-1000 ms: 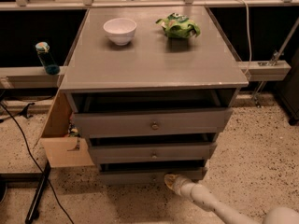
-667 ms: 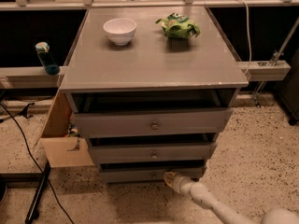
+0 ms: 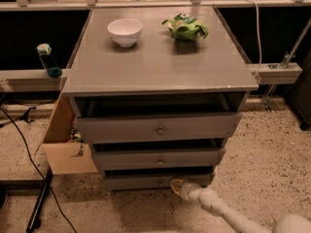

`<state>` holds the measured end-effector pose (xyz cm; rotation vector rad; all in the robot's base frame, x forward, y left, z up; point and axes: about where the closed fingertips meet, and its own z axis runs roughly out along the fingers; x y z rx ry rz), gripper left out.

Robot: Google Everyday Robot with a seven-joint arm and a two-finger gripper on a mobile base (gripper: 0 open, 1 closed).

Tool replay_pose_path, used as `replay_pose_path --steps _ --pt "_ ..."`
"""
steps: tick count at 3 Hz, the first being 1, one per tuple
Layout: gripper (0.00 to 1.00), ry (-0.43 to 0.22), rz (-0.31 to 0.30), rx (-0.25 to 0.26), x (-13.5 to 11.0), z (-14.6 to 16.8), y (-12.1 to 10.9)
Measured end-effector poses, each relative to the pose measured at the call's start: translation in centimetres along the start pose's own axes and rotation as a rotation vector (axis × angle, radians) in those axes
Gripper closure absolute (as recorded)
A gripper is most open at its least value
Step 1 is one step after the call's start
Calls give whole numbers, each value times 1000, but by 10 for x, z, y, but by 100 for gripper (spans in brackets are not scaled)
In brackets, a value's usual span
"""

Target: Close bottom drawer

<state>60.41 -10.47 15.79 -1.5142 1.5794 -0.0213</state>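
Observation:
The grey wooden cabinet (image 3: 160,67) shows its three drawers, all pulled out somewhat. The bottom drawer (image 3: 146,181) is the lowest, with a slim grey front, a small knob (image 3: 160,182) and a dark gap above it. It sticks out least of the three. My gripper (image 3: 178,187) is at the end of the white arm coming from the lower right, low by the floor. It is against the right part of the bottom drawer's front, just right of the knob.
A white bowl (image 3: 125,31) and a green bag (image 3: 185,26) sit on the cabinet top. An open cardboard box (image 3: 65,140) stands against the cabinet's left side. A blue bottle (image 3: 47,61) is on the left ledge. Black cables and a stand base (image 3: 39,208) lie on the speckled floor.
The bottom drawer's front has moved back a little toward the cabinet, with my gripper following it inward. Nothing else has moved.

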Motion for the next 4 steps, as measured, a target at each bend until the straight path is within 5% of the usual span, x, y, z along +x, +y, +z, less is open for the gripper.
replay_pose_path --steps 2,4 --pt "100 -20 91 -180 3 -35 23" --pt "60 -24 97 -197 2 -36 27"
